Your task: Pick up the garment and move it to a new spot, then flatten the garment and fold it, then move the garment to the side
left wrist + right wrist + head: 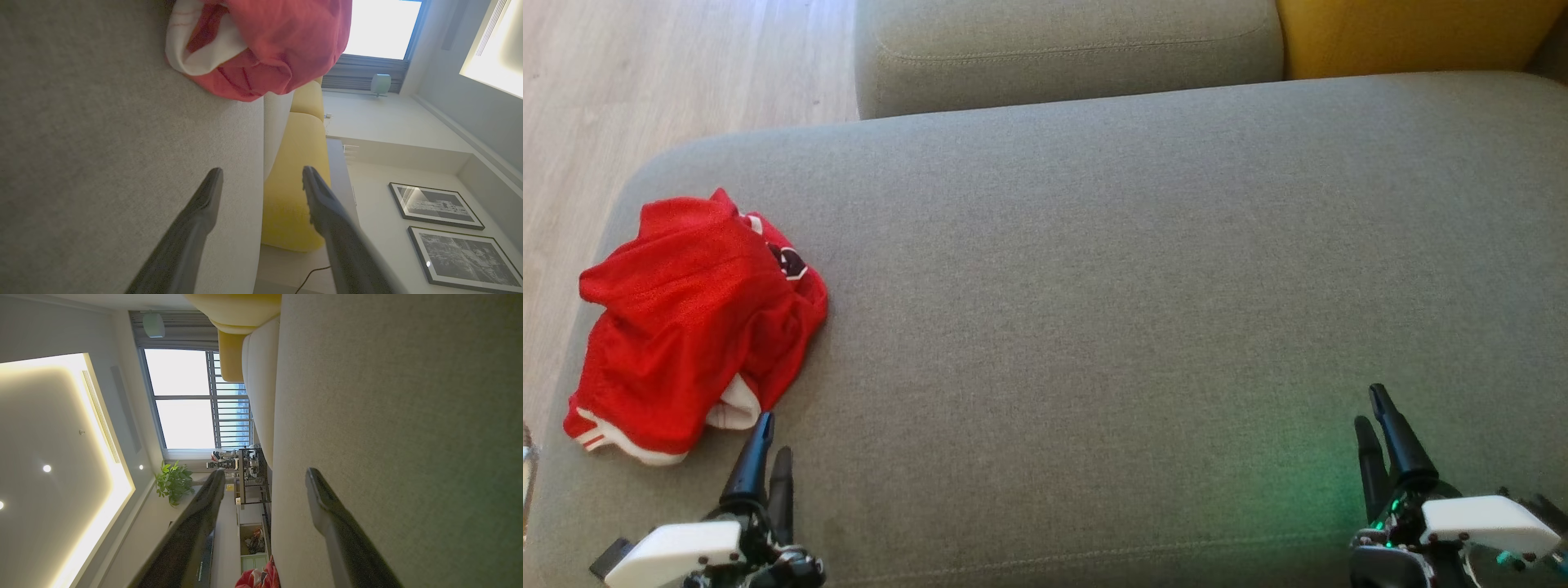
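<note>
Garment: here it is, red garment (pixel 694 318) with white trim, bunched in a heap at the left end of the seat (pixel 1094 286), close to the rounded edge. A dark badge peeks out near the top of the heap.
Seat: wide grey fabric, running right across in front of me.
Left pincer: my left pincer (pixel 772 441) is open, fingers spread, gripping nothing. It sits low over the seat, just beside the garment's near white hem.
Left wrist: looking along the left pincer (pixel 262 171), the garment (pixel 282 41) lies ahead of the fingertips, with bare grey fabric between. One white fold curls at its edge.
Right pincer: my right pincer (pixel 1370 408) is open too, and empty. It is down at the right end of the seat, well apart from the garment.
Right wrist: past the right pincer (pixel 265 473), a scrap of the garment (pixel 259 577) shows at the bottom edge. A bright window (pixel 184 396) and a plant (pixel 173 484) stand across the room.
Behind: a grey back cushion (pixel 1062 49), with a yellow cushion (pixel 1405 33) to its right.
Floor: pale wood floor (pixel 645 82) off the left end.
Wall: two dark frames (pixel 435 206) hang there, seen from the left wrist.
</note>
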{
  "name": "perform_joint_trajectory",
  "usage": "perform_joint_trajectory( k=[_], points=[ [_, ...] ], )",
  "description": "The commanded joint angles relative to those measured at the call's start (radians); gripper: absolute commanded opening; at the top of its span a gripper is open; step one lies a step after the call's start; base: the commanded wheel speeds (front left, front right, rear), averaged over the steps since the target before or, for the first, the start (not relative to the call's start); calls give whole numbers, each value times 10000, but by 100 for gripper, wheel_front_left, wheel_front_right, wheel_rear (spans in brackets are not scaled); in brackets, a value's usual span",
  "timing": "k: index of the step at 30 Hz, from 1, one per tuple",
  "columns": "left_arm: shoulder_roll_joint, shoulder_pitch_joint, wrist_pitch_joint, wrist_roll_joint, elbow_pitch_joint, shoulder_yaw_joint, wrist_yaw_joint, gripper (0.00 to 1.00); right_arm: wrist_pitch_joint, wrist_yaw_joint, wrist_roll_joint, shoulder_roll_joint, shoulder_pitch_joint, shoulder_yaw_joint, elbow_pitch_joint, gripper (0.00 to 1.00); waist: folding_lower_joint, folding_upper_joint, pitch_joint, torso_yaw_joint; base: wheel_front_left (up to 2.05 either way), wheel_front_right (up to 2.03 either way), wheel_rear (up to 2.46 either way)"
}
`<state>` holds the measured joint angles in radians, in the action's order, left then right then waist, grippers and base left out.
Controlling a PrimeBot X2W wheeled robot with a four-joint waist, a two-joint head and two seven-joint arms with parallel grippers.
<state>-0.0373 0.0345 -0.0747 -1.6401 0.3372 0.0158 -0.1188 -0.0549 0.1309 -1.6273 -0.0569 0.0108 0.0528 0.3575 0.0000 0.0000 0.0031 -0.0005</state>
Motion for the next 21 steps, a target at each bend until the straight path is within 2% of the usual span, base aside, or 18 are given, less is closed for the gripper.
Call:
perform_joint_trajectory(
  k=[1,7,15,21],
  points=[
    [-91,-412,73,-62,-409,30,-37,100,80,0,86,-42,-450,-65,-368,100,0,0,-1,0,0,0,0],
    [-202,-443,339,662,-532,-135,-42,100,244,0,977,-34,-477,-140,-453,100,0,0,-12,-3,0,0,0],
    [-102,-437,569,2308,-846,20,-44,100,463,0,2329,-23,-493,-194,-795,100,0,0,-24,12,0,0,0],
    [-95,-400,710,3123,-1130,-67,43,100,599,0,3101,-19,-505,-334,-982,100,0,0,-40,22,0,0,0]
  ],
)
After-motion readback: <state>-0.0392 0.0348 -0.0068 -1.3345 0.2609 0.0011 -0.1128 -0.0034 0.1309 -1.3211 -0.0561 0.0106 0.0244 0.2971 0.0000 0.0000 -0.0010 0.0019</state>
